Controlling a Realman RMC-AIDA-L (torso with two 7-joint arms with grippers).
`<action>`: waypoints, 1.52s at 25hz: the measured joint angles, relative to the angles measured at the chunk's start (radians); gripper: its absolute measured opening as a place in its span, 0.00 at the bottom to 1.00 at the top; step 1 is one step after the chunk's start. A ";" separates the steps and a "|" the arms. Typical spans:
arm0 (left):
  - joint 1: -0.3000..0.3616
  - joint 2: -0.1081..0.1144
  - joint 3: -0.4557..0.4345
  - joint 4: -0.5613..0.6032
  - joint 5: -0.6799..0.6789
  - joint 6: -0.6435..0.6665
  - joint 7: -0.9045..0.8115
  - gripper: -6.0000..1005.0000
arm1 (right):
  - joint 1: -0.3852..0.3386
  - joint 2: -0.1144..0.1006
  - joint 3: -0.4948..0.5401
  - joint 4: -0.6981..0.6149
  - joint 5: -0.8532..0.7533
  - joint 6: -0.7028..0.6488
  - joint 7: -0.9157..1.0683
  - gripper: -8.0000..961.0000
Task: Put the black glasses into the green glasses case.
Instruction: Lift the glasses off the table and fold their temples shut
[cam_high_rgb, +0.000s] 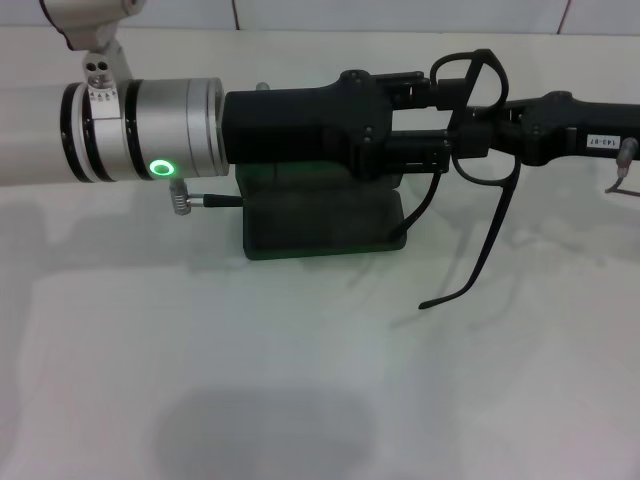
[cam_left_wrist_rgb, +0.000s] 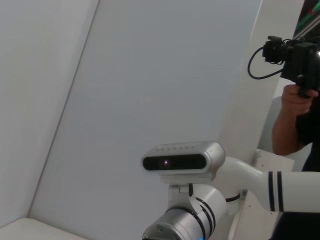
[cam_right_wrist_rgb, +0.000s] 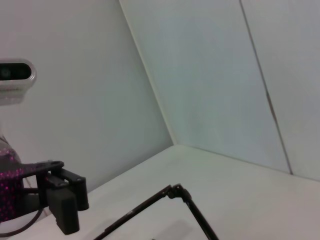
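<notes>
The black glasses (cam_high_rgb: 492, 235) hang in the air above the white table, one lens rim up and both slim temple arms dangling down. My right gripper (cam_high_rgb: 472, 135), reaching in from the right, is shut on the frame's front. My left gripper (cam_high_rgb: 445, 120) comes in from the left, open, its fingers above and below the right gripper's tips. The green glasses case (cam_high_rgb: 320, 225) lies on the table under the left arm, partly hidden by it. The right wrist view shows a temple arm (cam_right_wrist_rgb: 150, 202) and the left gripper (cam_right_wrist_rgb: 62, 197).
A silver plug and cable (cam_high_rgb: 195, 200) hang from the left wrist beside the case. In the left wrist view are my right wrist camera (cam_left_wrist_rgb: 182, 160) and a person (cam_left_wrist_rgb: 300, 100) holding a camera by the wall. White table (cam_high_rgb: 300, 380) spreads in front.
</notes>
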 joint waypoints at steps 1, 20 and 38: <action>0.000 0.000 0.000 0.000 0.000 0.002 0.000 0.70 | 0.000 0.000 0.000 0.004 0.000 -0.005 0.000 0.12; 0.097 0.031 -0.067 -0.011 0.095 -0.135 0.018 0.70 | -0.048 -0.076 0.019 0.001 0.220 -0.254 0.000 0.12; 0.024 -0.008 0.231 0.000 -0.076 -0.066 0.082 0.70 | -0.005 -0.008 0.007 0.011 0.307 -0.112 -0.002 0.12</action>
